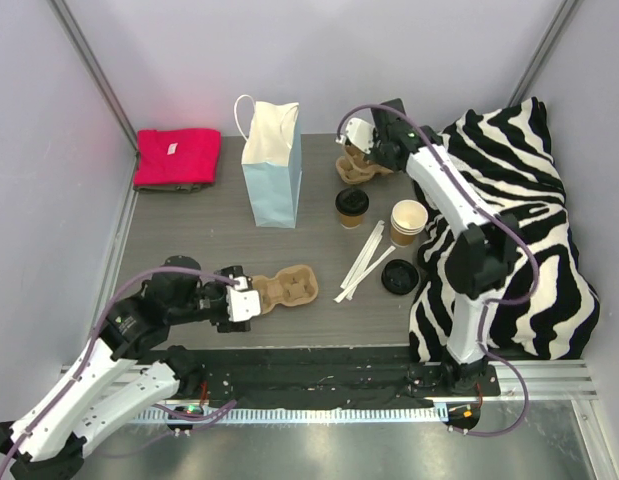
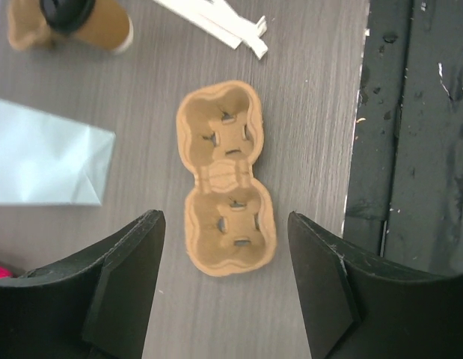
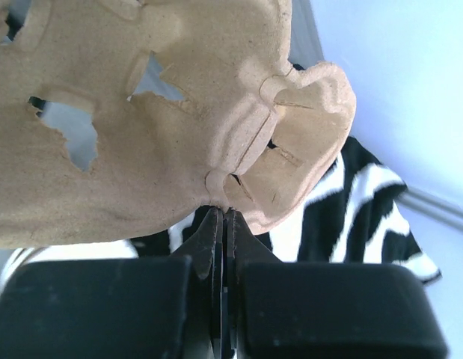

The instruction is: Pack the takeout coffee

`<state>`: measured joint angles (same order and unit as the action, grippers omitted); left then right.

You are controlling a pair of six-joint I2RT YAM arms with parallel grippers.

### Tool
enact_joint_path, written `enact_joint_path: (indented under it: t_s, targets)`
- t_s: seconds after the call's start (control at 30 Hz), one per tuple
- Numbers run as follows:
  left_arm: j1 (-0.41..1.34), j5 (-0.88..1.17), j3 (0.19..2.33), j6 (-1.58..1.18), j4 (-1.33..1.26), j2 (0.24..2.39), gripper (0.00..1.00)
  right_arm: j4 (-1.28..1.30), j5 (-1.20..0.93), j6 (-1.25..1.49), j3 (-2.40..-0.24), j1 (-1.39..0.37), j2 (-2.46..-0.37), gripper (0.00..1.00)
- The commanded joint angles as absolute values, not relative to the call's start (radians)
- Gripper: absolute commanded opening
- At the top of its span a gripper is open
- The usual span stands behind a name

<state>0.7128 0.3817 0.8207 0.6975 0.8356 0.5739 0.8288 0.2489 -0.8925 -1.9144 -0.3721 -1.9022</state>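
Between spread fingers [image 2: 134,277] of left gripper [image 2: 225,224], nothing held: pulp carrier [image 2: 225,176] flat on table [image 2: 313,112], sockets up, near end level with fingertips, touching neither. Finger roots cropped. Off to one side, blue bag [image 2: 44,157], cropped. Ahead of fingertips, takeout coffee [image 1: 351,205], black lid on, upright; left wrist view shows most of it. Farther, right gripper [image 3: 224,213] pinched shut on rim of second carrier [image 3: 141,127], which fills wrist view; zebra cloth [image 3: 366,217] behind, partly hidden.

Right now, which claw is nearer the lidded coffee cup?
Right. The right claw sits behind the lidded coffee cup, pinching a pulp carrier; the left claw, open, is far off near-left.
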Motion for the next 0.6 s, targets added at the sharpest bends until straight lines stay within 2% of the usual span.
enact_joint_path:
  t_s: [0.0, 0.2, 0.4, 0.57]
  targets:
    - [0.712, 0.285, 0.862, 0.496, 0.764, 0.617, 0.72, 0.735, 0.287, -0.988, -2.06, -0.356, -2.046, 0.01]
    - [0.71, 0.218, 0.839, 0.362, 0.772, 0.592, 0.75, 0.723, 0.296, -1.0, -2.215, -0.347, -2.212, 0.01]
    - [0.7, 0.161, 0.848, 0.275, 0.808, 0.617, 0.8, 0.687, 0.336, -1.045, -2.246, -0.342, -2.298, 0.01]
    - [0.667, 0.169, 0.857, 0.258, 0.813, 0.635, 0.81, 0.68, 0.367, -1.054, -2.247, -0.339, -2.327, 0.01]
